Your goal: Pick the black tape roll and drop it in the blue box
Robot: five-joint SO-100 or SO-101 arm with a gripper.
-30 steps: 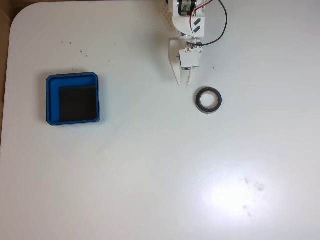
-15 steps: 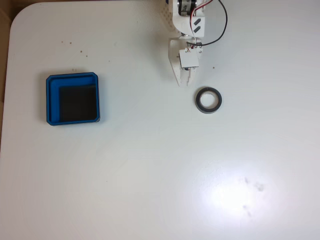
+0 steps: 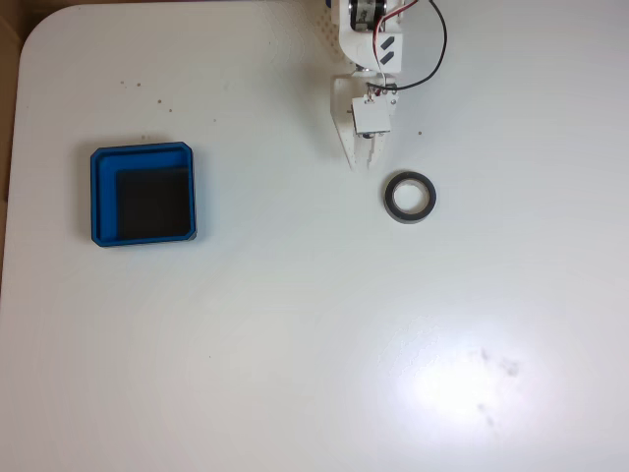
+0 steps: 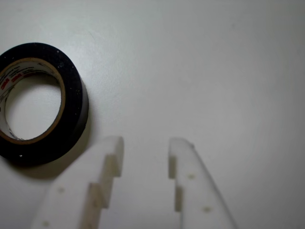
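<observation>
The black tape roll (image 3: 392, 197) lies flat on the white table, right of centre in the fixed view. My white gripper (image 3: 363, 162) points down the picture just up and left of it, not touching it. In the wrist view the roll (image 4: 76, 98) sits at the left edge, showing its tan inner rim, beside and beyond my left fingertip (image 4: 112, 149). My gripper (image 4: 145, 145) is open, with bare table between its fingers. The blue box (image 3: 103, 197), with its black floor, stands far off at the left of the table.
The arm's body and a black and red cable (image 3: 432, 59) occupy the top centre of the fixed view. The table's rounded corner (image 3: 39, 25) is at the upper left. A bright glare patch (image 3: 447, 388) lies on the table at lower right.
The gripper's tips look no more parted than a second ago. The tape roll and the blue box have not moved.
</observation>
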